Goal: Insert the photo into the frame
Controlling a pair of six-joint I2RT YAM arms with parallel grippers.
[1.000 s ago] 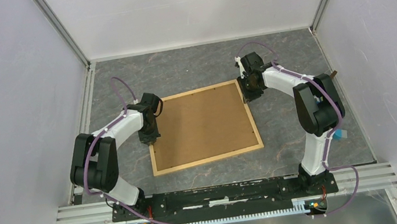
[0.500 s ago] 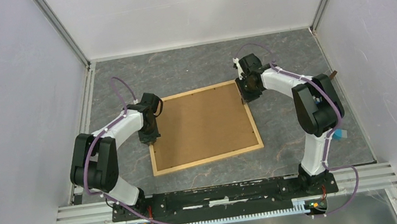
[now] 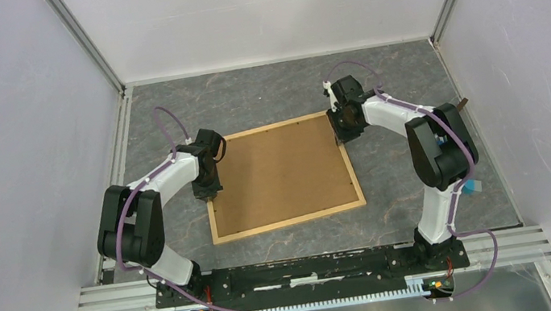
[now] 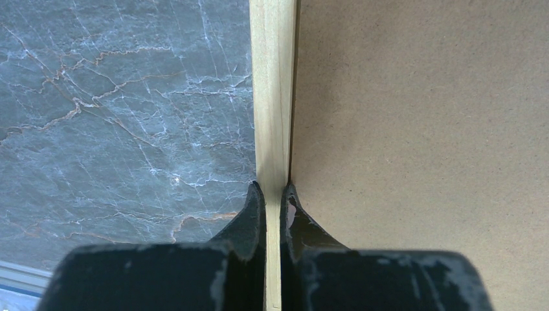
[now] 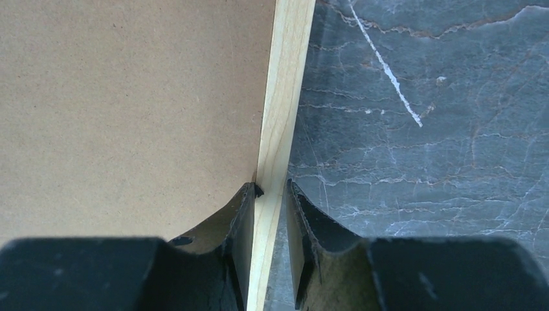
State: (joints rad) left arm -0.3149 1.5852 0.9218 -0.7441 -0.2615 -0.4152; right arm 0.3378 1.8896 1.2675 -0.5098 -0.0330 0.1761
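While clamped, right gripper (image 3: pixel 344 125) slightly farther

A: Where's the frame (image 3: pixel 288 224)?

B: Flat on the grey marbled table (image 3: pixel 264 96), back side up, near its middle and slightly skewed to the table's edges. It's thin pale natural wood, a large rectangle.

A: What fills it?

B: A plain brown backing board (image 3: pixel 281 173) lies inside the rails, flush against the wood.

A: And the photo?

B: Not visible; only board shows within the frame.
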